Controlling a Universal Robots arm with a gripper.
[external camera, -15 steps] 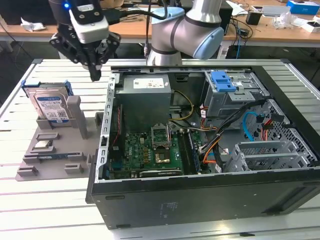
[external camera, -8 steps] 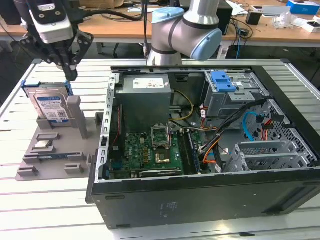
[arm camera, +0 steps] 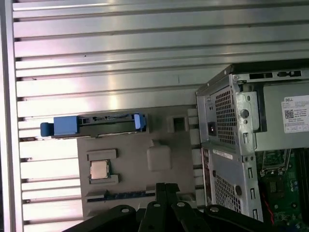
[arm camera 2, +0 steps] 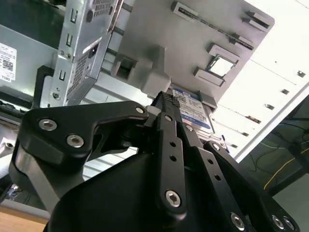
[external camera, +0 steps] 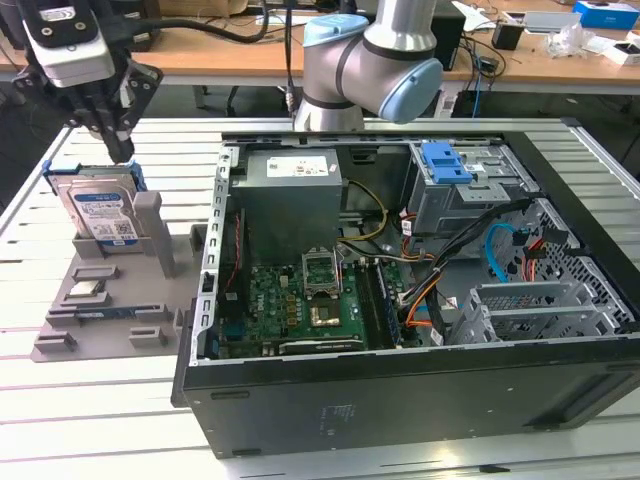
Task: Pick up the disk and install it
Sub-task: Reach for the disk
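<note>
The disk [external camera: 100,212] is a flat silver metal rectangle with a white-and-blue label on its broad face. A blue carrier frame [arm camera: 65,126] edges it. It stands on one edge, nearly upright, in a slot at the back of the grey holder tray [external camera: 105,320]. The tray is on the exterior view's left, just beside the open computer case [external camera: 400,400], and the disk is outside the case. In the first wrist view the disk shows edge-on as a thin bar. In the second wrist view part of its label [arm camera 2: 193,110] shows.
</note>
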